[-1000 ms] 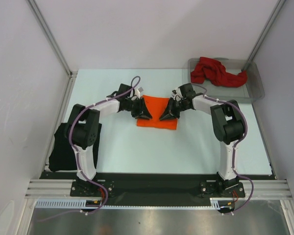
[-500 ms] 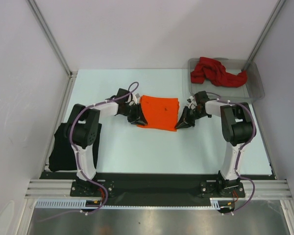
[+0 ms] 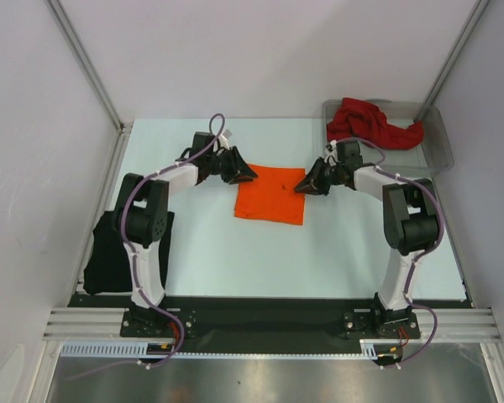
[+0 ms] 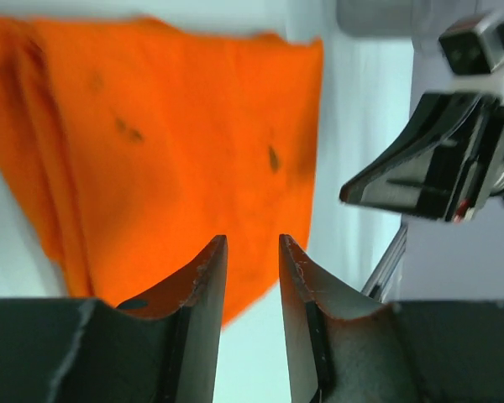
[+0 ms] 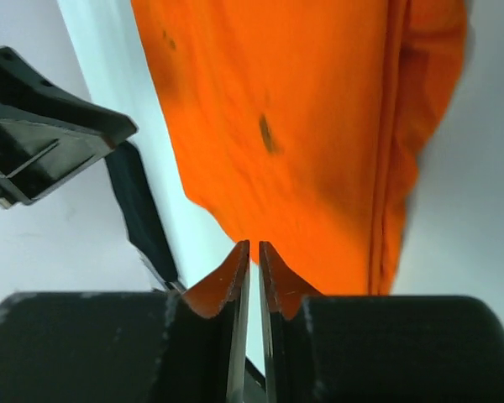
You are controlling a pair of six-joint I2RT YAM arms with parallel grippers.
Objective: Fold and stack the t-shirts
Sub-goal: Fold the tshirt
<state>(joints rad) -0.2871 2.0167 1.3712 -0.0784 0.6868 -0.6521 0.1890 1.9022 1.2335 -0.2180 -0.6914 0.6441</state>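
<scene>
**Top view.** Bright orange, dark-specked cloth t-shirt (image 3: 270, 195), folded to a flat rectangle, spread on the pale table (image 3: 210, 243) between the two claws. Left claw (image 3: 245, 175) poised at the far left corner of the fold, right claw (image 3: 302, 185) at the far right corner, tips facing inward across the far edge. Mirrored stance judged suited to working both corners together and keeping the fold square.

**Left wrist view.** Left claw (image 4: 250, 242) spread a little, gap bare, nothing pinched. Orange cloth (image 4: 176, 143) just beyond the tips and to their left. Right claw (image 4: 420, 168) ahead and to the right, clear of the cloth.

**Right wrist view.** Right claw (image 5: 250, 245) pressed almost together, only a thin slit left, no cloth visible in it. Orange cloth (image 5: 311, 126) just beyond the tips, layered folded edges to their right. Left claw (image 5: 42, 126) ahead and to the left.

**Elsewhere.** Crumpled dark red cloth t-shirt (image 3: 370, 122) heaped in the clear grey plastic tray (image 3: 441, 155) just behind the right claw, not yet folded. Black cloth t-shirt (image 3: 109, 252) well to the near side of the left claw, beside that arm's base, partly hidden by the arm. Probably parked there as the base of the stack.

**Stage, as judged.** Orange fold done or nearly so. Next, most likely, a low two-corner pinch for transfer, with some risk of dragging the layers apart.
</scene>
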